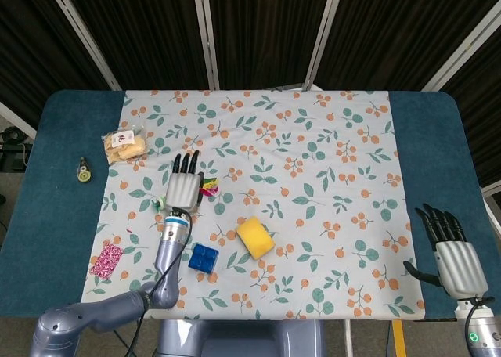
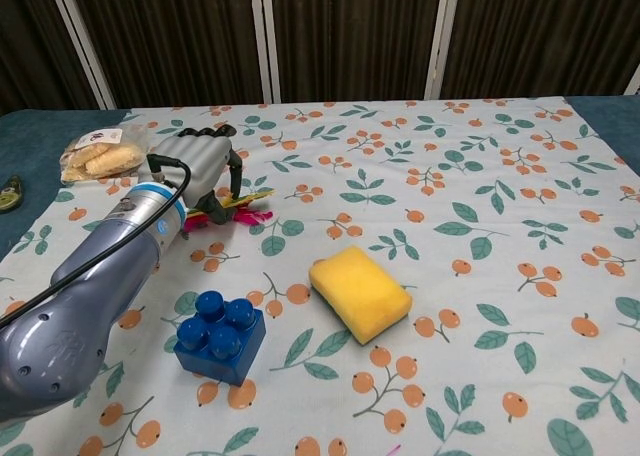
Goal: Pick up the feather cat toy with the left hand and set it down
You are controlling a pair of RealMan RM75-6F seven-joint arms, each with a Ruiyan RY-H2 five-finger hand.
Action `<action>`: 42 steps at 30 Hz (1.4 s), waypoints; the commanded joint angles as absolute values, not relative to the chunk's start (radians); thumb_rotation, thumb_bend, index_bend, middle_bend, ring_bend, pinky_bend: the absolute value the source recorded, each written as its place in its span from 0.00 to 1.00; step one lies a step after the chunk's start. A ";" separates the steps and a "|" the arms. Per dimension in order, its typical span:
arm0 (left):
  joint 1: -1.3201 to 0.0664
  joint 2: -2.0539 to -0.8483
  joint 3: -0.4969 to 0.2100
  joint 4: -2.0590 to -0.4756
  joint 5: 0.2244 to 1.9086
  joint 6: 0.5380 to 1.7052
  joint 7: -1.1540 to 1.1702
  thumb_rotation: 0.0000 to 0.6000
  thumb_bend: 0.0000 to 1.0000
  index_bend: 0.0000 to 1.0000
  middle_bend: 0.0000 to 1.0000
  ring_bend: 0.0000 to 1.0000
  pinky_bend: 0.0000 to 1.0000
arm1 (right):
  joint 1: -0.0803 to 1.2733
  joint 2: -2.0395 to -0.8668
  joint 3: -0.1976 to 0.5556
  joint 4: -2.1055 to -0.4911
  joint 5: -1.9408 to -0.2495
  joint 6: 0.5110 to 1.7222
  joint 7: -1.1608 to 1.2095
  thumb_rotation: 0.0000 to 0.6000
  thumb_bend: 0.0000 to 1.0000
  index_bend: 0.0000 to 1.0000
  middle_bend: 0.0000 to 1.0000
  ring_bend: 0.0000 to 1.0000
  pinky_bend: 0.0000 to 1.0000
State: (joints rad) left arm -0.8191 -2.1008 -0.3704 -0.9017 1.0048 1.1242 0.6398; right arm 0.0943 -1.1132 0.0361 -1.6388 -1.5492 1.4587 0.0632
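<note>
Hovering low over the floral cloth (image 1: 313, 161), the left hand (image 1: 183, 188) (image 2: 200, 162) sits directly on top of the feather cat toy (image 1: 208, 188) (image 2: 240, 208), its fingers (image 2: 232, 172) curving down around the toy's near end. Whether they actually clamp the toy or only cage it cannot be told from either view. The toy lies flat on the cloth, its yellow, pink and green feathers sticking out from under the hand toward the robot's right.

Behind the left hand's wrist, toward the robot, a blue building block (image 1: 203, 257) (image 2: 219, 337) stands on the cloth, and a yellow sponge (image 1: 255, 237) (image 2: 360, 292) lies to the right of the block. Out beyond the hand's fingertips and to its left, a clear bag of snacks (image 1: 125, 145) (image 2: 98, 154) rests at the cloth's edge.

The right hand (image 1: 452, 251) hangs well apart at the far right edge of the bench (image 1: 55, 185), fingers spread and holding nothing.
</note>
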 commanded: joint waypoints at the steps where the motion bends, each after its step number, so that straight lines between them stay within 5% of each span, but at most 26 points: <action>1: -0.817 -2.100 -0.370 -0.894 1.006 1.126 0.634 1.00 0.36 0.55 0.00 0.00 0.00 | 0.094 -1.113 0.036 -1.639 -1.549 1.459 0.063 1.00 0.11 0.05 0.00 0.00 0.00; 19: -0.813 -2.101 -0.375 -0.871 1.004 1.126 0.615 1.00 0.36 0.57 0.00 0.00 0.00 | 0.095 -1.112 0.036 -1.643 -1.548 1.457 0.058 1.00 0.11 0.05 0.00 0.00 0.00; 42: -0.812 -2.103 -0.379 -0.858 1.005 1.128 0.608 1.00 0.50 0.60 0.00 0.00 0.00 | 0.092 -1.113 0.033 -1.641 -1.554 1.463 0.056 1.00 0.11 0.05 0.00 0.00 0.00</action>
